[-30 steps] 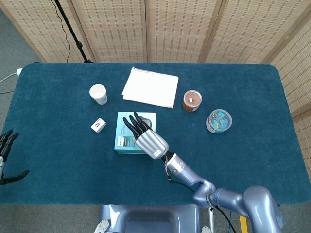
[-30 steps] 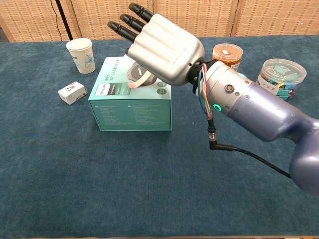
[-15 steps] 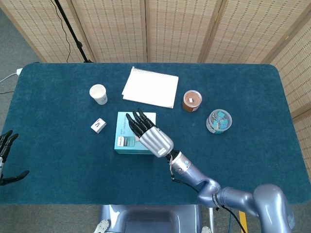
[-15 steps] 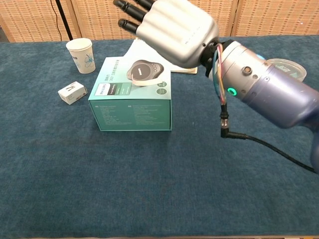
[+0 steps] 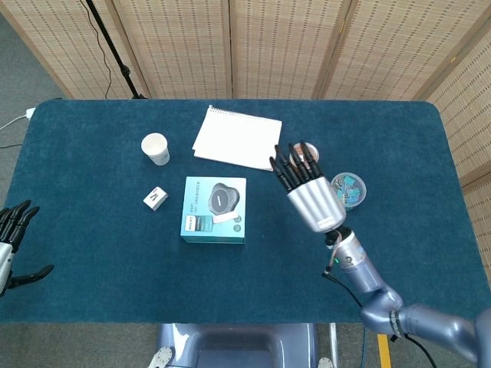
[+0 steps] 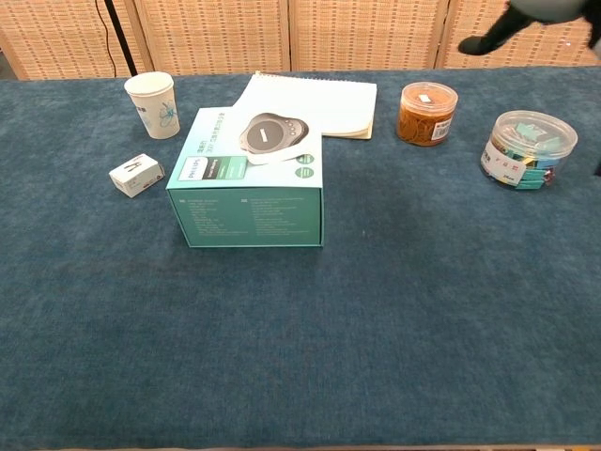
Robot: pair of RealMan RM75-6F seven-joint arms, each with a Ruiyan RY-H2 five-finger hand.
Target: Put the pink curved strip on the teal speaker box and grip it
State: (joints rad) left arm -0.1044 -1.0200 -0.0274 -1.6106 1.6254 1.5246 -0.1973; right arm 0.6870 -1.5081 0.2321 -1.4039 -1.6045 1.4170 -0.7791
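Note:
The teal speaker box (image 5: 201, 222) (image 6: 246, 211) lies left of the table's middle. On its top, the pale pink curved strip (image 5: 225, 218) (image 6: 282, 156) lies along the lower edge of the printed speaker picture, with nothing touching it. My right hand (image 5: 310, 193) hovers to the right of the box, fingers spread and holding nothing. The chest view catches only its dark fingertips (image 6: 484, 39) at the top right corner. At the far left table edge, my left hand (image 5: 11, 239) is open and holds nothing.
A paper cup (image 5: 156, 148) (image 6: 153, 104) and a small white box (image 5: 156, 198) (image 6: 136, 175) stand left of the teal box. Behind it lies a white notepad (image 5: 238, 138) (image 6: 319, 103). At the right are an orange jar (image 6: 427, 113) and a clear tub of clips (image 5: 349, 192) (image 6: 527, 150).
My right hand has lifted off the teal box and swung up and to the right, leaving the pink strip lying on the box top. The left hand barely moved.

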